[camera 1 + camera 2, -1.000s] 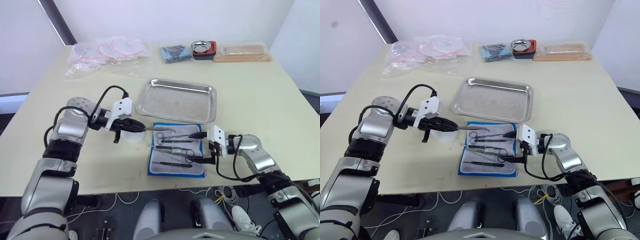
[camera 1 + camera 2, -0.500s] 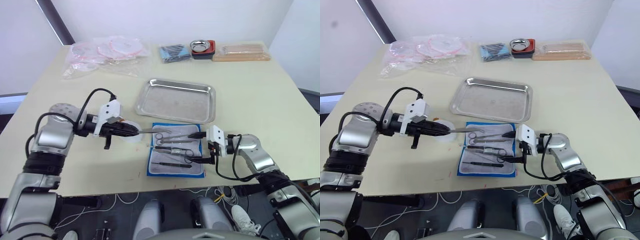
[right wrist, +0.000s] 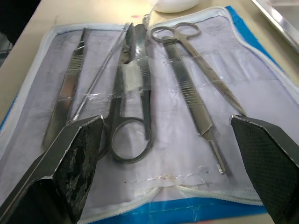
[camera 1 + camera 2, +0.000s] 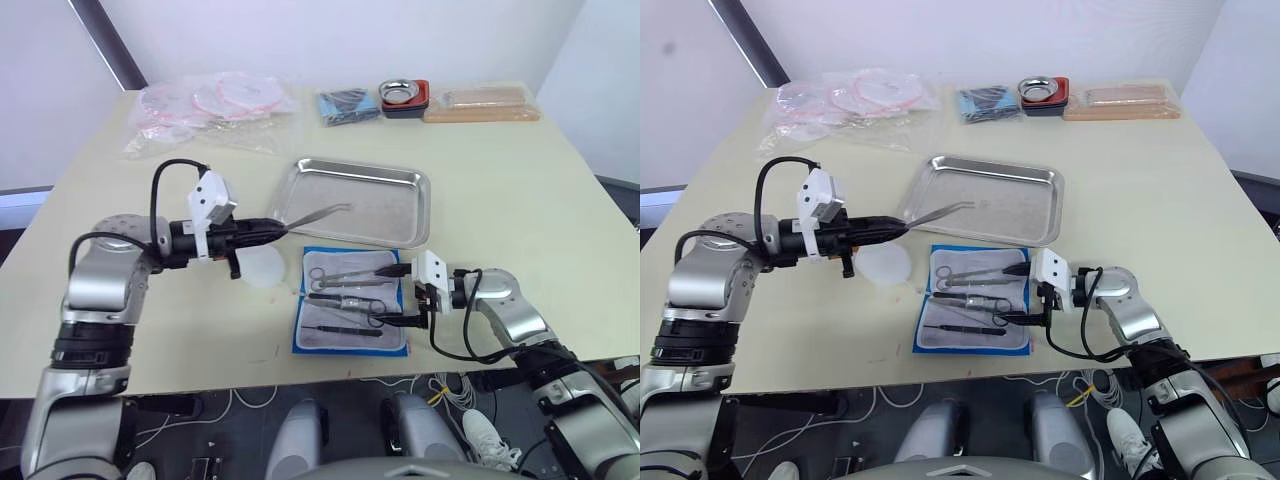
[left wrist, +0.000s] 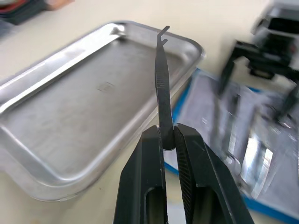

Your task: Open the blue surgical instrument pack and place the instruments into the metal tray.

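Left gripper clenched on slim serrated metal forceps, tip over the middle of the shallow, brushed-steel metal tray; tray floor bare. At its 6 o'clock, blue surgical instrument pack lies unfolded, padded grey lining holding ring-handled scissors. Right gripper, fingers spread wide, at pack's 3 o'clock edge.

A pale cream worktop stands before a plain white wall. A dark slanted bar crosses the wall. Cables trail over dark floor below.
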